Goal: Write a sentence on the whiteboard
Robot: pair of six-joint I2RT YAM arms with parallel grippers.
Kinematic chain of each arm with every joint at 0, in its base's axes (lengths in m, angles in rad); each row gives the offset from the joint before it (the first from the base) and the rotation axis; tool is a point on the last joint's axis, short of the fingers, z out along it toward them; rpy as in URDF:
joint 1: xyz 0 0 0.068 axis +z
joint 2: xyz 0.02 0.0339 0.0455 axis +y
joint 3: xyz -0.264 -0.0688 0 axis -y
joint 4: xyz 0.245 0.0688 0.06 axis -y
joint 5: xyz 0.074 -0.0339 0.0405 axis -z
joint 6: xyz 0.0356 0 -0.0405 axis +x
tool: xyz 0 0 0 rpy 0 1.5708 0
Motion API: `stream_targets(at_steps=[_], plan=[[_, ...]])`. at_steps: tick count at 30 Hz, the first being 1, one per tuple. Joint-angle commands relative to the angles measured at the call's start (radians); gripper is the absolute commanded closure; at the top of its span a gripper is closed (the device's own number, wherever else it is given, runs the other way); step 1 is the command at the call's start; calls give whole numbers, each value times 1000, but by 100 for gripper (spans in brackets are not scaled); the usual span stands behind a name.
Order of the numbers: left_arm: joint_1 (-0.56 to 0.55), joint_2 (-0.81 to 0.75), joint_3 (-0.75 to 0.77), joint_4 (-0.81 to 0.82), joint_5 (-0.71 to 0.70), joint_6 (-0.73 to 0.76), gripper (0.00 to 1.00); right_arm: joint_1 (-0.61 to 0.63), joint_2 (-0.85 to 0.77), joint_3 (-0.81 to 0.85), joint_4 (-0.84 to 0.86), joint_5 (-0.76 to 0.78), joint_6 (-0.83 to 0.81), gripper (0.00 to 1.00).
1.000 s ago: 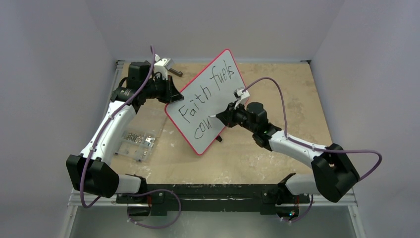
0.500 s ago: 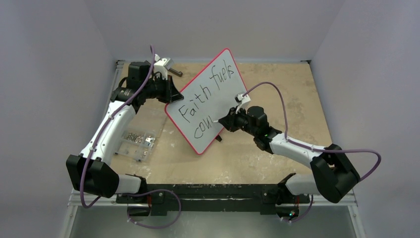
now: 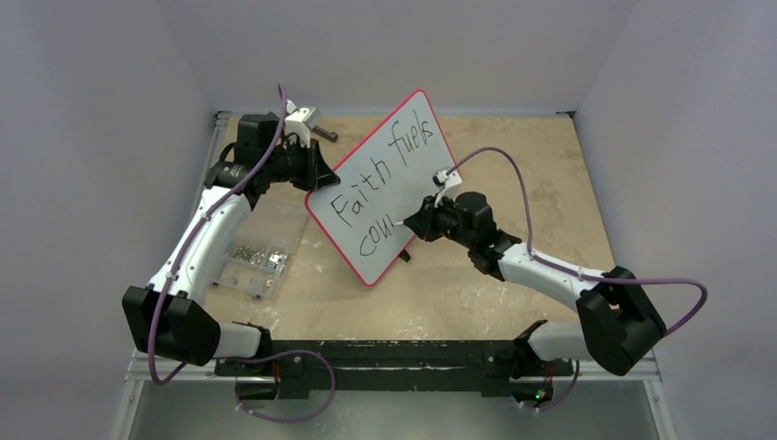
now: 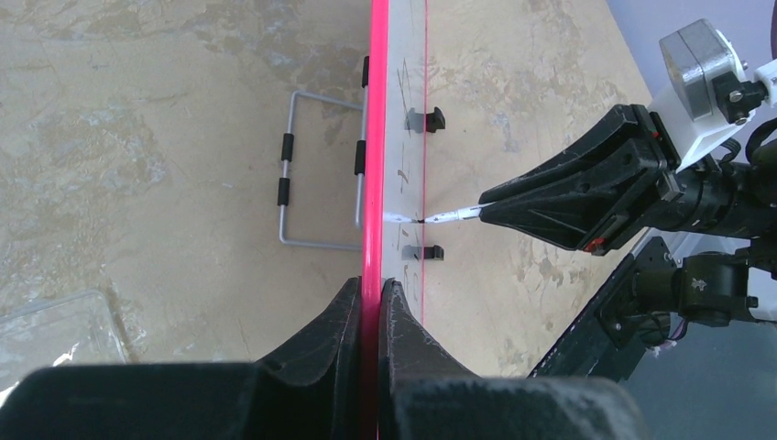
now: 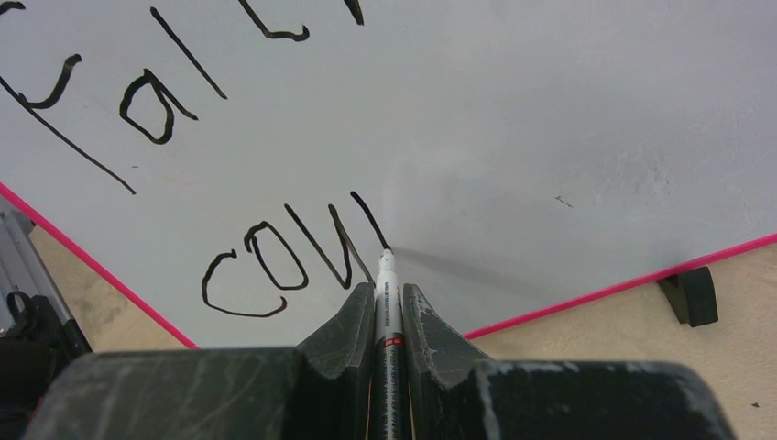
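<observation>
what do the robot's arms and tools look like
Both arms, left arm and right arm, have glossy white link shells between bulky matte black joint housings. A thin purple cable loops along each. The left tool and right tool have black, wedge-shaped tapering fingers, scuffed grey; a white-and-grey camera block sits at the wrist.

White-shelled arms (image 3: 206, 240) with black joints and purple cables (image 3: 499, 148) end in a black left hand (image 4: 373, 286) and right hand (image 5: 388, 291).
</observation>
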Motion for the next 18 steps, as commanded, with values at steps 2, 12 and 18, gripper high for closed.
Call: stream_targets(at_steps=[2,12,18], plan=[[11,-17,8,35,-88,41,100,3,-4,79,7,21,-23,100],[11,-15,8,35,-88,41,100,3,22,138,-12,41,-39,100],[11,-12,8,35,-88,41,100,3,32,162,-36,74,-48,100]])
